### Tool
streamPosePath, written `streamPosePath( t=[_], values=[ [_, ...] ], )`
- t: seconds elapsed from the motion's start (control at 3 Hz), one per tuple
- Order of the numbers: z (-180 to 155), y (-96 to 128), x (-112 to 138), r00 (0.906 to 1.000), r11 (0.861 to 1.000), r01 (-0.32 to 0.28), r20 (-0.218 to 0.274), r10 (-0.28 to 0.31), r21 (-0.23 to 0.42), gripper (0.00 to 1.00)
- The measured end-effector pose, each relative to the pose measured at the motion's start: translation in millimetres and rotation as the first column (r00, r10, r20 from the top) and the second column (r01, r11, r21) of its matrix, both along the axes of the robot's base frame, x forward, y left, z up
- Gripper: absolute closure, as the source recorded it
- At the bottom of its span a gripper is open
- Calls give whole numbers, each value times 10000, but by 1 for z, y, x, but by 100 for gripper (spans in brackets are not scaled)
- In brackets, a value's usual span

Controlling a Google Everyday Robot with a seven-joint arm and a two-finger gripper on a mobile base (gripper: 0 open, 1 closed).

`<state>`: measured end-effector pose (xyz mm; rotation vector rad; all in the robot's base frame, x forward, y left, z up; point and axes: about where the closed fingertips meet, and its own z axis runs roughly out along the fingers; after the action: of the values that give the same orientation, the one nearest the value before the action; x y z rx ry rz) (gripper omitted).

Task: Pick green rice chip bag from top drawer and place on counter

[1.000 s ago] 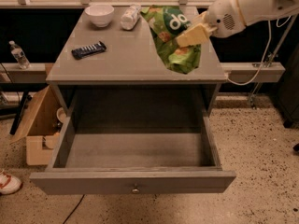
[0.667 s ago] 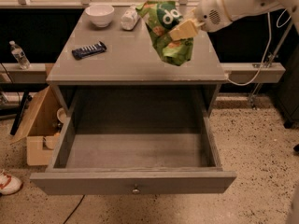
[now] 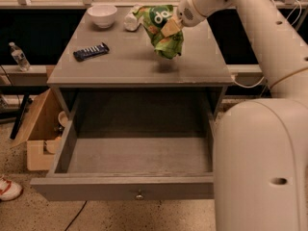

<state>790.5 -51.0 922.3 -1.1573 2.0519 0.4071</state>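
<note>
Green rice chip bag [image 3: 164, 43] hangs from fingers [image 3: 170, 28] above counter [image 3: 120, 66]

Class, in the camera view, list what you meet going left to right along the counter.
Dark blue bar wrapper → white bottle on its side → green rice chip bag, held above the counter by the end effector.

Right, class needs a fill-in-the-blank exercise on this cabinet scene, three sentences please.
1. The tool, over the far part of the counter, grips the green rice chip bag, which hangs ___ the counter's surface.
2. The top drawer stands pulled ___.
3. The bowl near the counter's far edge is coloured ___.
Missing words: above; open; white.
</note>
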Motion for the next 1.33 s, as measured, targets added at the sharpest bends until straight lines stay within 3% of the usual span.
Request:
streamPosePath(
  t=[0.33,0.67,1.0,1.33],
  values=[
    [-16,2,26,9963,9969,744,-405,-754,-242,73],
    [-27,-3,37,9890,9921,1213,-809,-1235,-319,43],
    [-30,-8,39,9850,9898,1392,-990,-1416,-306,19],
    [-27,-17,37,9842,9897,1419,-1092,-1392,175,0]
  ],
)
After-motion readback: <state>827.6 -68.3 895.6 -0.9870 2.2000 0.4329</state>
